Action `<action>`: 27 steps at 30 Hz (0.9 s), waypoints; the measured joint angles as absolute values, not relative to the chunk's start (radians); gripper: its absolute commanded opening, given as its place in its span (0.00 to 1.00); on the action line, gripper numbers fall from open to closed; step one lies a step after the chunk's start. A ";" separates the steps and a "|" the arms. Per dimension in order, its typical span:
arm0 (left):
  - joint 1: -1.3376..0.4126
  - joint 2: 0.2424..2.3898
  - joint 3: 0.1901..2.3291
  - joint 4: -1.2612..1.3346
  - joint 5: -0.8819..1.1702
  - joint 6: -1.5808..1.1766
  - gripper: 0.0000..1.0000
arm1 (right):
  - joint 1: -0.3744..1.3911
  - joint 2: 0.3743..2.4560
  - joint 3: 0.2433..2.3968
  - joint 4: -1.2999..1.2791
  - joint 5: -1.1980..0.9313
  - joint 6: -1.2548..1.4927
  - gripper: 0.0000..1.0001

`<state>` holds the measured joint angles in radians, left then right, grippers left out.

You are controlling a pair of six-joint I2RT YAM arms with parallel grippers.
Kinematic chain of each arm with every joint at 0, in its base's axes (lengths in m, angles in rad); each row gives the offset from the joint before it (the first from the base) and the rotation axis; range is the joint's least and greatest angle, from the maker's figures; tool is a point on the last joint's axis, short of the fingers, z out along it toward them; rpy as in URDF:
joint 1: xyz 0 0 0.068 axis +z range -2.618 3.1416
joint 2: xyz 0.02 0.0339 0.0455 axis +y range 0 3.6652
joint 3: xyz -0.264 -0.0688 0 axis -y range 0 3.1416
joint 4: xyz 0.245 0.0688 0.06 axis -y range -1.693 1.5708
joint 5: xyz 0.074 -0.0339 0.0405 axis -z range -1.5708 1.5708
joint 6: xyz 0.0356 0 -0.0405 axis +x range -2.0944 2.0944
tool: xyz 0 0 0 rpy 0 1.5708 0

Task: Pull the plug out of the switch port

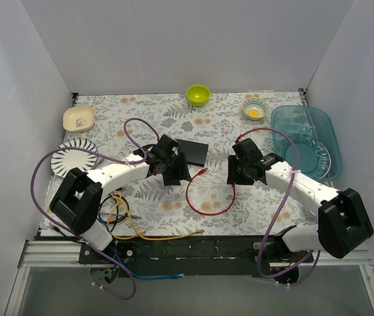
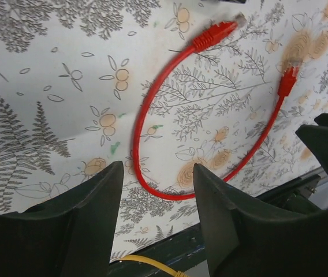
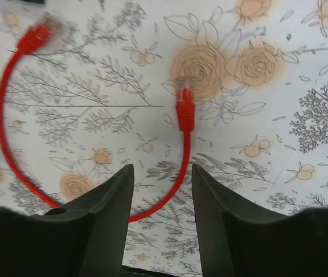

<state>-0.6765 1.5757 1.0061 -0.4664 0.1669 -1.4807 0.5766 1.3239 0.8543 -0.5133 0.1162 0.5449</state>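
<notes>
Lying unplugged near black switch [image 1: 192, 151], red cable [image 3: 185, 118], left jaws spread, right jaws spread, both empty.

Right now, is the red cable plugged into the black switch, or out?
Out. The left red plug and the right red plug both lie loose on the table, outside the switch.

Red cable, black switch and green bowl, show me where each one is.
red cable [image 2: 213, 34]: left wrist view, on the plug at its upper end.
black switch [image 1: 195, 151]: top external view, middle of its top face.
green bowl [image 1: 198, 95]: top external view, inside of the bowl.
</notes>
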 measured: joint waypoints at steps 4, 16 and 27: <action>-0.673 1.573 1.007 -0.475 0.128 -1.483 0.50 | 0.576 1.356 0.799 -0.514 0.141 0.542 0.54; -0.670 1.364 0.973 -0.515 0.080 -1.526 0.47 | 0.572 1.546 0.843 -0.456 0.235 0.497 0.53; -0.670 1.180 0.964 -0.607 -0.001 -1.583 0.46 | 0.569 1.598 0.866 -0.304 0.236 0.453 0.01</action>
<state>-0.6704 1.1801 0.9642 -0.6071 -0.0010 -1.5826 0.5686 1.5982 0.8658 -0.3038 0.2356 0.4534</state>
